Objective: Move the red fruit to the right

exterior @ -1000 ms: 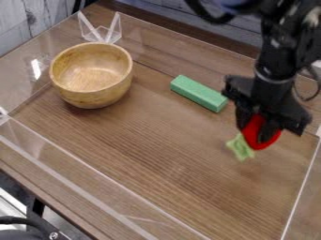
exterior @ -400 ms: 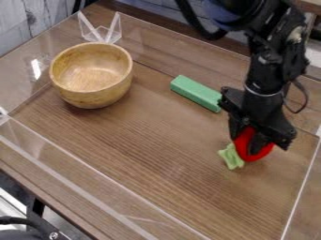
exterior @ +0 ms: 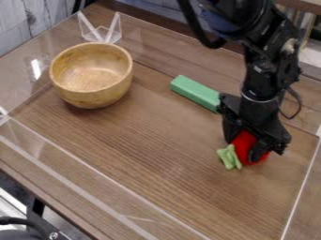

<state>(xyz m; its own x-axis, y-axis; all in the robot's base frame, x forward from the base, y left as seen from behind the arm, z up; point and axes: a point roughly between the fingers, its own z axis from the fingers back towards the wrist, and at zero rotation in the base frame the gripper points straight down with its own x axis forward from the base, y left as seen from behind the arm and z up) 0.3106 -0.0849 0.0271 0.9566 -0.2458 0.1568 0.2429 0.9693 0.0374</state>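
The red fruit is a small bright-red toy with a light green leafy piece sticking out to its lower left. It sits low at the right side of the wooden table, with its leaf touching the surface. My gripper points straight down from the black arm and its dark fingers close on the fruit from both sides. The fingers cover part of the fruit.
A flat green rectangular block lies just up and left of the gripper. A wooden bowl stands at the far left. Clear plastic walls edge the table, with the right wall close beside the gripper.
The gripper has carried the red fruit down and slightly left until its leaf rests on the table.
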